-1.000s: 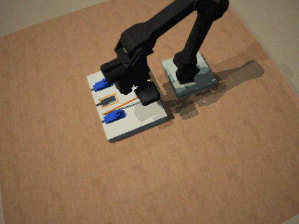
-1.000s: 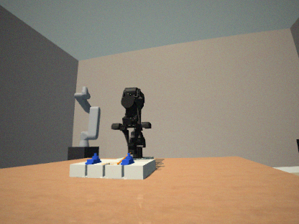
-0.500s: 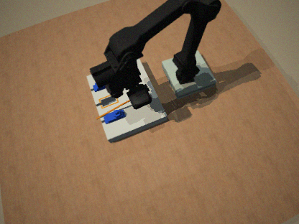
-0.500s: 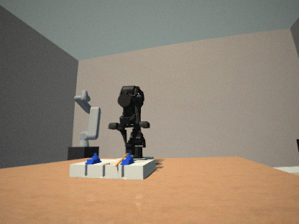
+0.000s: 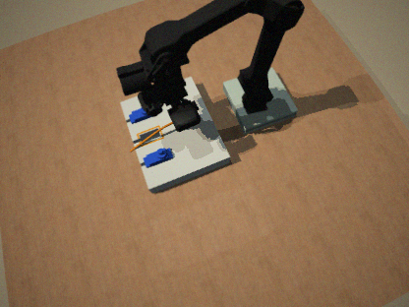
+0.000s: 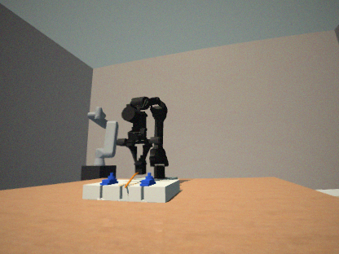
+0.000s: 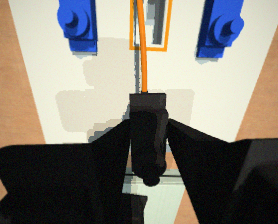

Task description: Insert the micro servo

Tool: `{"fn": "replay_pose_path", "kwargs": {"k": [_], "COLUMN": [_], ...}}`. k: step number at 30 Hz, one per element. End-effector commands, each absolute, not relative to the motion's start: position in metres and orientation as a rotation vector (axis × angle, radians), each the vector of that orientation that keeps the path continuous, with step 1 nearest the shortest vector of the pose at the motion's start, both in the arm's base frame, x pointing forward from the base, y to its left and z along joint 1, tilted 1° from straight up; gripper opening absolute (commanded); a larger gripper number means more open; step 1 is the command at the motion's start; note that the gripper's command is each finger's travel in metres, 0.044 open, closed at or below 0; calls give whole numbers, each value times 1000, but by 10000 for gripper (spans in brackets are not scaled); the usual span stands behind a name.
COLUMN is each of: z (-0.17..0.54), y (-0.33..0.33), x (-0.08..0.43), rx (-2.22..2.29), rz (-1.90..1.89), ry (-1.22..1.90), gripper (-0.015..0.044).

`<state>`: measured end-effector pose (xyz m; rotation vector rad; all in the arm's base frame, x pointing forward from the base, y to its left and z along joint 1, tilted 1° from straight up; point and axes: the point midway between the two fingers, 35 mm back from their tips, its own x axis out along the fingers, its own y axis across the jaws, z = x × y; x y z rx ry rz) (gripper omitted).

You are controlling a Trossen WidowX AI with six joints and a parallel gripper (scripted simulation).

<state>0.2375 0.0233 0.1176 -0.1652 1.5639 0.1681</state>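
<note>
The loose servo (image 6: 140, 169) (image 7: 148, 137) is black with an orange cable (image 5: 140, 145) (image 6: 131, 180) (image 7: 144, 70). My gripper (image 6: 140, 160) (image 7: 147, 123) is shut on its sides and holds it above the white deck (image 5: 206, 160) (image 6: 155, 194) (image 7: 45, 100). The cable leaves its far end and hangs across the orange-outlined pocket (image 5: 144, 137) (image 7: 158, 30), which has no servo in it. In the wrist view the servo is short of the pocket, roughly in line with it. A round knob shows at its near end; its exact tilt is unclear.
Two blue servos (image 5: 139, 115) (image 5: 157, 157) sit in the deck on either side of the marked pocket; they also show in the wrist view (image 7: 82, 30) (image 7: 217, 30). The arm's pale base plate (image 5: 236, 93) stands behind the deck. A grey arm (image 6: 111, 138) stands in the background.
</note>
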Motion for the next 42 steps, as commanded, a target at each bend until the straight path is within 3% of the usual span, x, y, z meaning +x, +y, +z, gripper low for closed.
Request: {"fn": "replay_pose_path", "kwargs": {"k": [1, 27, 42], "z": [118, 121, 111], "y": [21, 36, 38], "x": [241, 337, 347], "rx": [-173, -172, -125], "rz": [173, 173, 126], "ry": [1560, 1551, 1554], "gripper": [0, 0, 0]}}
